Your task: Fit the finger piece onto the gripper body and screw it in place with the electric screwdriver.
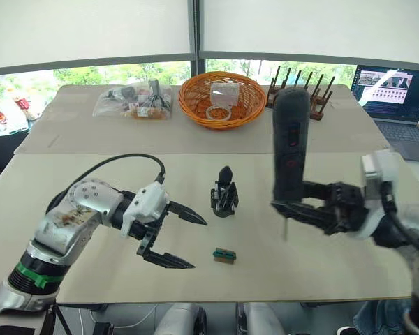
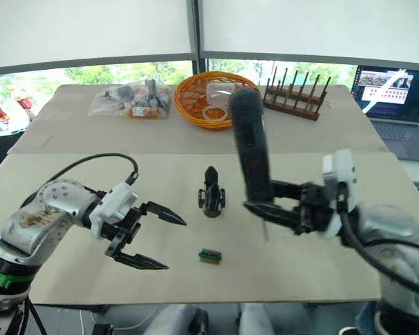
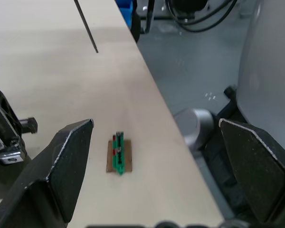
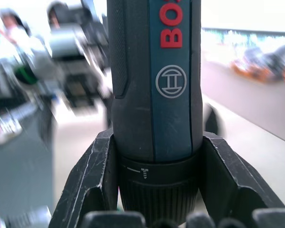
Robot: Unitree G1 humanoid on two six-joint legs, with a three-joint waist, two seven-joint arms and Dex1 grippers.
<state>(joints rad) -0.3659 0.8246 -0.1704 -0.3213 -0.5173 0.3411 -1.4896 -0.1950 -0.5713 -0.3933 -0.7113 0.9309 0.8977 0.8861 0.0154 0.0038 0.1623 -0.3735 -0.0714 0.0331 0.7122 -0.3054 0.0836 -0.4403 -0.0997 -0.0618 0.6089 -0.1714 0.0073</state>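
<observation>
- A pale worktop (image 1: 91, 279) fills the scene, with a second one butted against its far edge.
- The gripper body (image 1: 224, 198) stands upright near the middle of the worktop, a pointed black finger rising from its top. It stands free; neither end effector touches it.
- Whether the finger piece is the blade already standing on that body cannot be told; no loose blade lies on the worktop.
- A small green-brown block (image 1: 224, 255) lies near the front edge, in front of the gripper body and well apart from it.
- The left end effector (image 1: 181, 241) hovers over the worktop toward the front left, its two black fingers spread wide and holding nothing. In the left wrist view, the green-brown block (image 3: 118, 155) lies between the spread fingers (image 3: 69, 166), close to the worktop's front edge.
- The right end effector (image 1: 288, 207) is clamped around the lower part of the electric screwdriver (image 1: 291, 143), which stands nearly upright above the worktop, to the right of the gripper body and apart from it.
- The screwdriver's thin metal bit points down, its tip well above the worktop surface.
- The right wrist view shows both fingers (image 4: 95, 180) pressed against the screwdriver's collar, with red lettering on the barrel.
- On the far worktop sit an orange wicker basket (image 1: 222, 99), a clear bag of small parts (image 1: 134, 101) and a dark wooden rack (image 1: 298, 89).
- An open laptop (image 1: 394, 94) sits at the far right.
</observation>
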